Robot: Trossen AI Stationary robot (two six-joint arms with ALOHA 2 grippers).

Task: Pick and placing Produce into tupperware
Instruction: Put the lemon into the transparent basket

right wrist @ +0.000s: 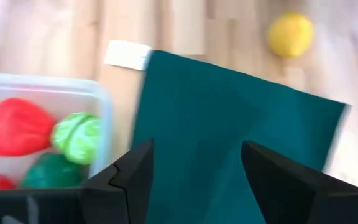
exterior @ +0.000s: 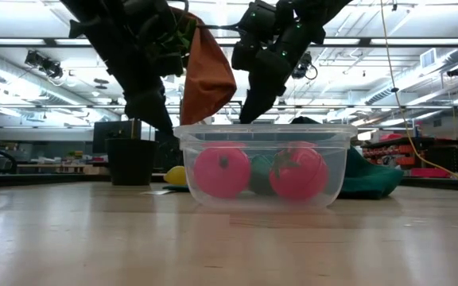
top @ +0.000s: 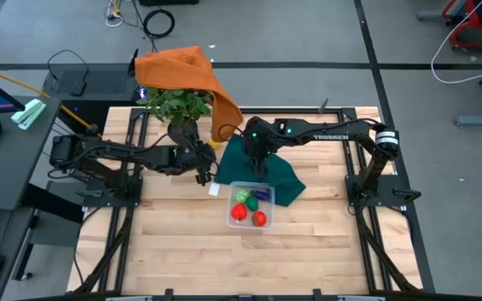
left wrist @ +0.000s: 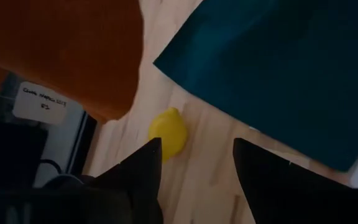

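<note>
Nearest the table's front edge we see the tupperware (top: 250,205), a clear tub on the bare wood of the table (top: 182,251), already holding red and green produce and one dark blue piece; in the low view two red fruits (exterior: 222,171) press against its front wall. Just behind it lies a teal cloth (top: 284,174), with a small white block (top: 214,190) beside the tub's left corner.

Over the cloth hangs the right gripper (right wrist: 194,163), fingers spread and holding nothing, with the tub off to one side of it.

Farther back, the piece that we judge is left to pick is the lemon (left wrist: 168,132), lying on the wood just off the cloth's edge, well apart from the tub. The left gripper (left wrist: 196,163) hovers above it, fingers spread and empty, and the lemon sits a little off the gap, close by one finger (left wrist: 143,168). We judge the left arm to be the nearer one, so the coming move turns on shifting that gripper sideways to centre the lemon before coming down. Its long axis runs roughly square to the cloth's edge.

Beyond stand a potted plant (top: 176,104) and an orange cloth (top: 184,70)
</note>
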